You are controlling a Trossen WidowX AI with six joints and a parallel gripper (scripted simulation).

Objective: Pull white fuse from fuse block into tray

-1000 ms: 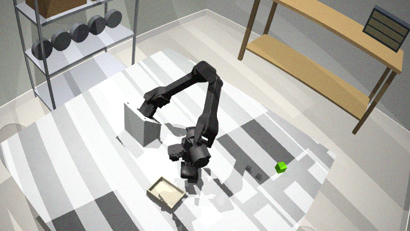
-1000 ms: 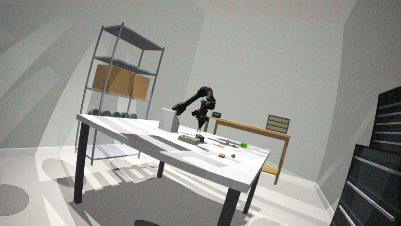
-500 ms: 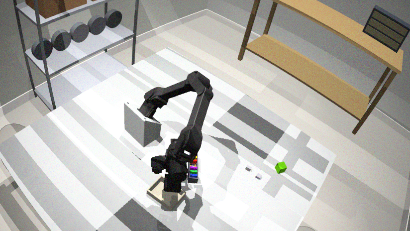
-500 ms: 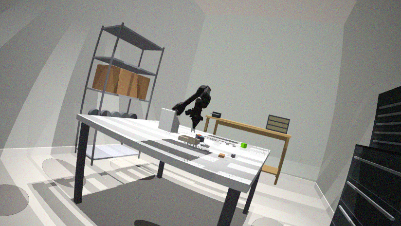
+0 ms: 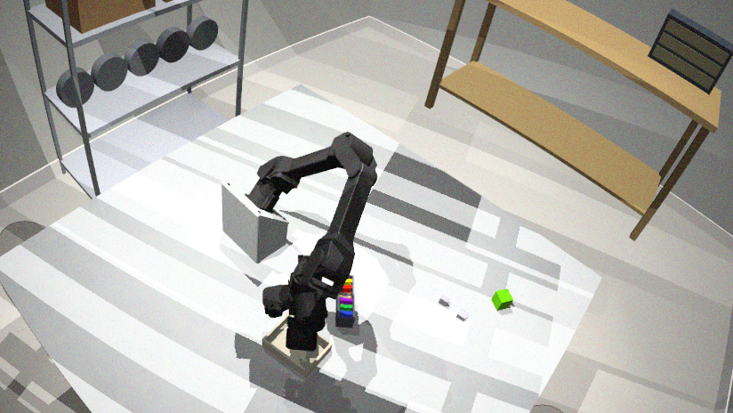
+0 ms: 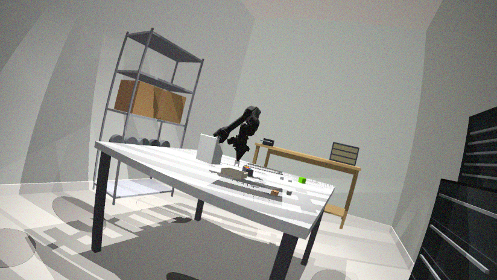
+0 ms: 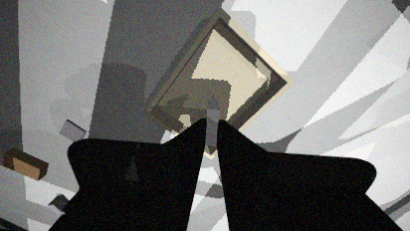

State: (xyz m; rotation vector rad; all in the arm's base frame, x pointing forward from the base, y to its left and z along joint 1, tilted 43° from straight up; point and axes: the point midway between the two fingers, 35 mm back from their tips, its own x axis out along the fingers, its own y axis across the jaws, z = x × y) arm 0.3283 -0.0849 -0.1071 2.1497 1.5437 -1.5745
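Gripper (image 7: 211,130): nearly closed, pinching the white fuse (image 7: 213,115), hanging above the tray.
Tray (image 7: 273,80): tan, rectangular, nothing seen inside.
Fuse block (image 5: 345,308): just right of tray, holding coloured fuses.

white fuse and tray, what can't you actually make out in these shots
- Top view: the white fuse is hidden under the arm; part of the tray is covered too.
- Wrist view: only the tip of the white fuse shows; the fingers hide the rest, and its height above the tray is unreadable.
- Exterior view: gripper and fuse too small to make out.
- Fuse block: out of the wrist frame.
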